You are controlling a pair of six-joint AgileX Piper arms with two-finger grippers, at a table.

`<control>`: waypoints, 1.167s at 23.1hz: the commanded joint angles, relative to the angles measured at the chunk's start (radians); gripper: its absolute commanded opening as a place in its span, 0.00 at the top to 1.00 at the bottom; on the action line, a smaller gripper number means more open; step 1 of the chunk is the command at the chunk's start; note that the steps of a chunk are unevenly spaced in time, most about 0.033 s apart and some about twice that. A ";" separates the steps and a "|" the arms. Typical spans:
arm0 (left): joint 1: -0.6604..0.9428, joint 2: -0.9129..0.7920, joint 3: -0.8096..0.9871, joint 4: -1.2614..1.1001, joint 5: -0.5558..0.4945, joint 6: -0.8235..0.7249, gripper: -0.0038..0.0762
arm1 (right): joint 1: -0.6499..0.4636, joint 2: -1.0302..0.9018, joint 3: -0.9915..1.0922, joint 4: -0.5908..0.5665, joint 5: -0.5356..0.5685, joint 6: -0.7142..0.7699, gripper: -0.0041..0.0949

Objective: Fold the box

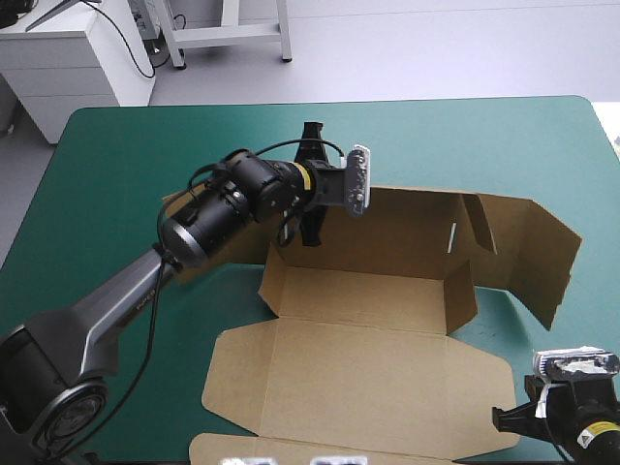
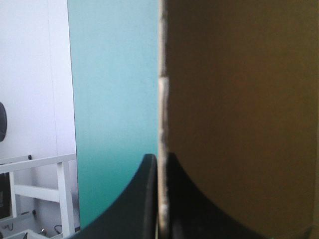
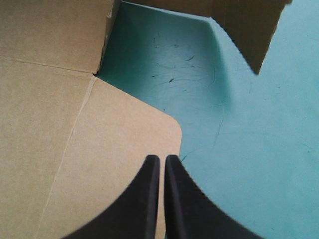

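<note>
While the box sits right of centre on the teal-green cover in the high view, we see its back wall and right-hand flaps raised and its broad lid panel flat toward the near edge. The left gripper reaches in at the box's far left corner, pressed against the board there. The right gripper sits low at the table's near right corner, just beside the lid's corner.

From the left wrist we find the left gripper almost closed, the box's board edge pinched between its black fingers, with the cover on the board's other side.

From the right wrist we see the right gripper with fingers drawn together to a thin slit, nothing visibly held. Under and ahead of it lies a rounded corner of the flat box panel, with bare cover beside it.
</note>
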 commanded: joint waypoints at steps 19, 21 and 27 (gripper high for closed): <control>-0.461 -0.114 0.551 1.647 0.035 -1.550 0.96 | 0.001 0.022 -0.073 -0.002 -0.095 0.092 0.94; -0.461 -0.114 0.574 1.642 0.053 -1.550 0.96 | 0.001 0.044 -0.123 -0.009 -0.115 0.112 0.95; -0.461 -0.114 0.574 1.636 0.051 -1.552 0.96 | 0.001 0.286 -0.370 -0.009 -0.208 0.116 0.96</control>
